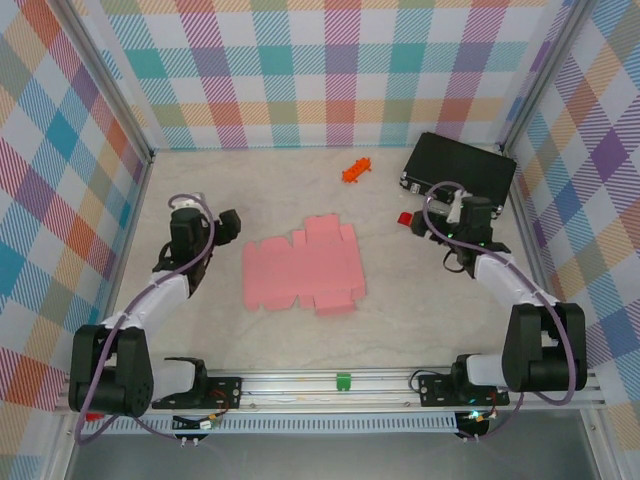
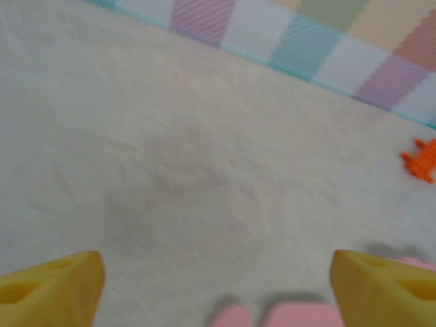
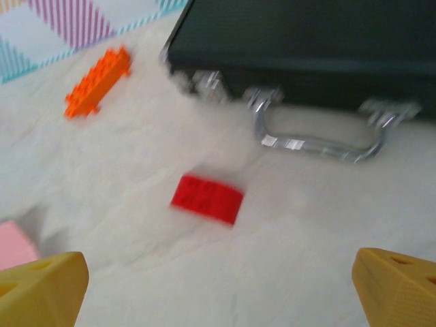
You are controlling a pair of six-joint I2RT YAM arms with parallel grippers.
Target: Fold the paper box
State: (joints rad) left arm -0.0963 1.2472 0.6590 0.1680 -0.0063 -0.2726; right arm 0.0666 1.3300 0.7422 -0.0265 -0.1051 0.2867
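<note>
Paper box [image 1: 303, 265], seen from above, is an unfolded flat pink die-cut sheet in the middle of the table [image 1: 200, 330], between the two arms. The left gripper [image 1: 228, 224] hangs just beside its far left corner. The right gripper [image 1: 421, 224] is well apart from it on the right, near a small red brick [image 1: 405, 217], with a black case [image 1: 460, 165] at the far right.

At the left wrist, the yellow fingers [image 2: 51, 286] stand apart with nothing between them, so this gripper is released. Pink tabs of the paper box [image 2: 293, 317] show at the near edge, closer to the right finger.

At the right wrist, the fingers [image 3: 41, 286] are also spread and empty. They face the red brick, and a pink corner [image 3: 13, 245] shows at the left.

The sheet looks light, thin and easily creased, and it would probably slide on the cloth. Lying flat, it offers little to pinch. An outer tab or flap edge seems the best hold, with the other arm pinning the centre panel.
</note>
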